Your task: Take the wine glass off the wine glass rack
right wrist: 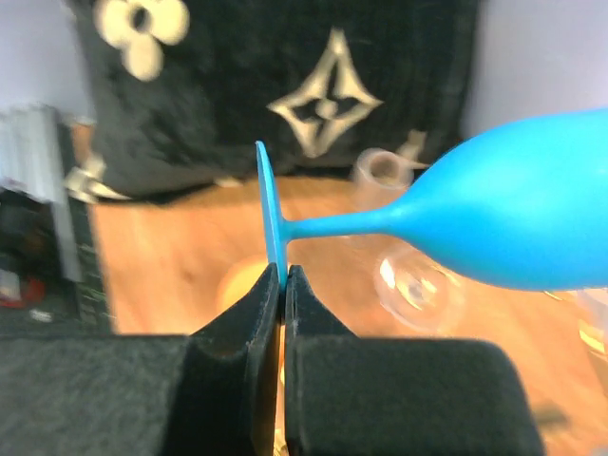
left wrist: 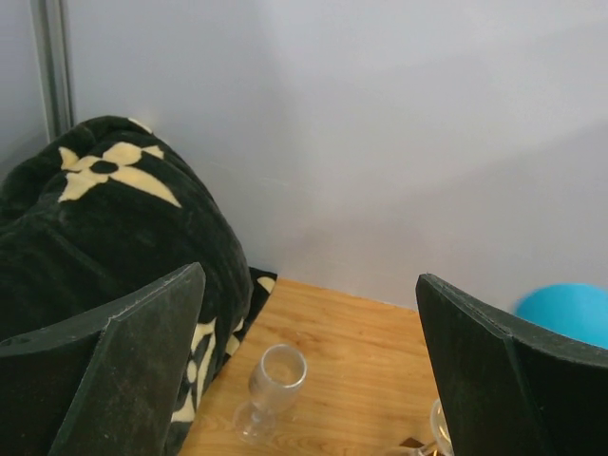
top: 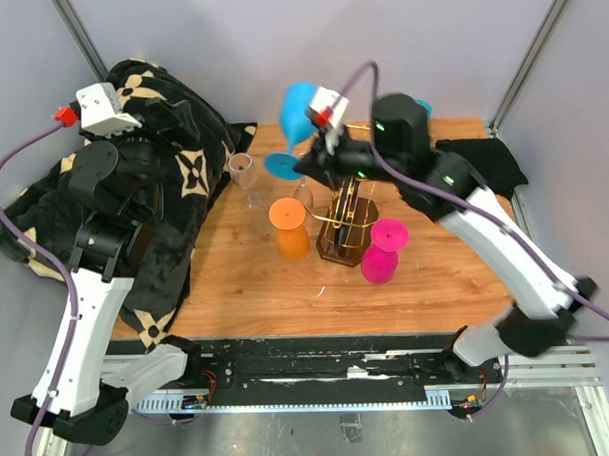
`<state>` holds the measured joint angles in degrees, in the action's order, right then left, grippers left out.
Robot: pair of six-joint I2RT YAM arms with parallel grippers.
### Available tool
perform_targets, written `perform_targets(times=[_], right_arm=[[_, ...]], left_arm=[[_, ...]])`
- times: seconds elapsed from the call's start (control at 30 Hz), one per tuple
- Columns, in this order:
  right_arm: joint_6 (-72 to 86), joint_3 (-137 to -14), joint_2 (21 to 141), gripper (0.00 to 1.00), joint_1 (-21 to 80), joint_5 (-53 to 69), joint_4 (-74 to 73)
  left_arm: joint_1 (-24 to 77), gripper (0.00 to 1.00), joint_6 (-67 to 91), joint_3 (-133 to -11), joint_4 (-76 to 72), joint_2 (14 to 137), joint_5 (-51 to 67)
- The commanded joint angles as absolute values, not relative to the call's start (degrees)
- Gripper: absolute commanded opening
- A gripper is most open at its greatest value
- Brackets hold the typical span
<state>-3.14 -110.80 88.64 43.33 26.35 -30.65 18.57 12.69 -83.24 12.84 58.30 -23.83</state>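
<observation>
The gold wire wine glass rack (top: 346,225) stands on its dark wooden base mid-table. My right gripper (top: 310,166) is shut on the thin foot of a blue wine glass (top: 299,108) and holds it tilted in the air, up and to the left of the rack. In the right wrist view the pads (right wrist: 269,296) pinch the foot's edge, and the blue glass (right wrist: 518,223) stretches to the right. My left gripper (left wrist: 309,380) is open and empty, raised over the blanket at the table's left. The blue glass's bowl (left wrist: 570,309) shows at its far right.
A clear glass (top: 242,170) stands upright at the back left, also seen in the left wrist view (left wrist: 274,380). An orange glass (top: 289,227) and a pink glass (top: 383,250) stand bowl-down beside the rack. A black patterned blanket (top: 173,193) covers the left; a black cloth (top: 492,156) lies at the back right.
</observation>
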Motion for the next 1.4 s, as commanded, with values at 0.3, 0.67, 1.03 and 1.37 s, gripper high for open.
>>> perform_targets(times=[0.3,0.67,1.03,1.37], right_arm=[[-46.57,-59.69,45.09,0.01,20.99,-15.58,-4.08],[-56.31,-35.75,51.42,0.01,7.84,-22.90,23.21],[-54.81,-24.56,66.16,0.01,4.29,-38.35,43.04],[-53.72,-29.37,84.51,0.01,1.65,-51.53,43.50]], left_arm=[[18.33,1.00,13.88,-82.09,15.27,54.85,-22.34],[18.36,1.00,16.84,-80.32,15.15,53.77,-19.66],[18.33,1.00,22.03,-75.21,12.49,51.03,-16.41],[18.30,1.00,21.47,-73.72,13.37,48.94,-16.59]])
